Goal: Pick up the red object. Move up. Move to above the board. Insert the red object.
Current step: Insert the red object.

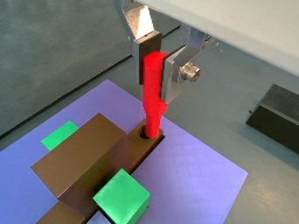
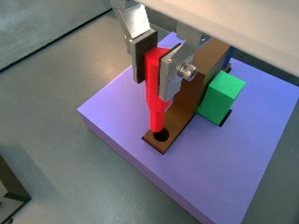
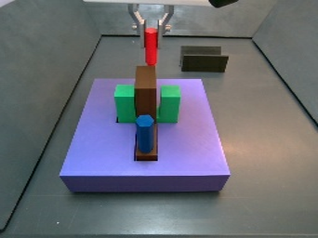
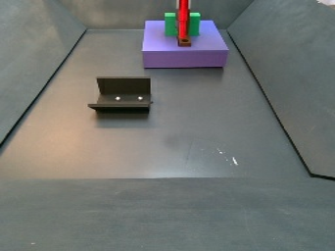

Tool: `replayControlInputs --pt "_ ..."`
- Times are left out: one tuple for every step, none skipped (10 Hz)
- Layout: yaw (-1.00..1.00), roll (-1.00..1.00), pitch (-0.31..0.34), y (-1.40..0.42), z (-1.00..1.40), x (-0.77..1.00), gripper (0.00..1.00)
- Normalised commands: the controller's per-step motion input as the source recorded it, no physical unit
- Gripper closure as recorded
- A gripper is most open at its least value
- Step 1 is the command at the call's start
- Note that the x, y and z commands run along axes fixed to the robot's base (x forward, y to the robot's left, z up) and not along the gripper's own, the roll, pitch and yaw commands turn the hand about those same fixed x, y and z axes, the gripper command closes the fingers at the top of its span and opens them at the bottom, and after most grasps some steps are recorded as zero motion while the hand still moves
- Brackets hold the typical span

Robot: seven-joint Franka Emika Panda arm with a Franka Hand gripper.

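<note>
In a wrist view the flat silver fingers with dark pads (image 1: 146, 39) sit closest to the lens, and the gripper (image 1: 156, 63) is clamped on the upper part of the thin bright red rod (image 1: 153, 96). The rod stands upright, its lower tip just above a dark round hole at the end of the long brown bar (image 1: 93, 166) lying on the thick square lavender-blue board (image 1: 205, 175). Two green blocks (image 1: 122, 197) flank the bar, and a dark fixture (image 1: 274, 118) stands off the board on the grey floor. In a wrist view from the opposite side, the gripper (image 2: 156, 59) grasps the red rod (image 2: 156, 96) the same way, tip at the hole near the board's (image 2: 117, 114) edge. In a side view the gripper (image 3: 151, 25) holds the rod (image 3: 151, 45) above the far end of the brown bar, while a blue hexagonal peg (image 3: 145, 132) stands at its near end. In a side view the fixture (image 4: 121, 95) is nearest, the board (image 4: 197, 54) far behind it with the rod (image 4: 185, 15) upright above it.
</note>
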Motion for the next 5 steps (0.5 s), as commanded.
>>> replayControlInputs --pt "0.00 0.00 0.000 0.00 -0.03 -0.04 1.00" --pt "0.00 0.00 0.000 0.00 -0.03 -0.03 1.00" --pt "0.00 0.00 0.000 0.00 -0.05 -0.05 1.00" --pt "0.00 0.00 0.000 0.00 -0.05 -0.06 1.00" --pt "0.00 0.00 -0.001 0.00 -0.05 -0.03 1.00"
